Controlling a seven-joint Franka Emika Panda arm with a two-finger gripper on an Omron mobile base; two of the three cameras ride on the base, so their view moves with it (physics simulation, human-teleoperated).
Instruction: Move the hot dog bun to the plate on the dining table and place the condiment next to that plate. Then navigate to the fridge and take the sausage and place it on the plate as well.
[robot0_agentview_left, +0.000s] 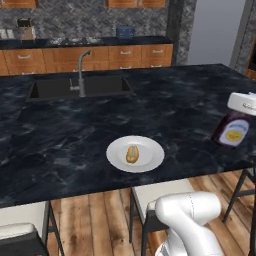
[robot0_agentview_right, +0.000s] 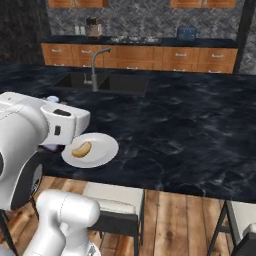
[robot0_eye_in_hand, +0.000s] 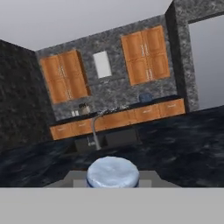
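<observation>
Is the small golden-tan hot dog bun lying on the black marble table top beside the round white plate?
No. In the left base view the golden-tan hot dog bun lies on the round white plate, near its centre.

dining table (robot0_agentview_left: 60, 135): black veined marble | on it: white plate (robot0_agentview_left: 152, 159), near front edge

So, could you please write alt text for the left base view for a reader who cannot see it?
A small golden-tan hot dog bun lies on a round white plate near the front edge of a black, white-veined marble dining table. At the right edge, the robot's white hand sits atop a broad brown bottle with a yellow label. Behind are an inset sink and steel tap.
</observation>
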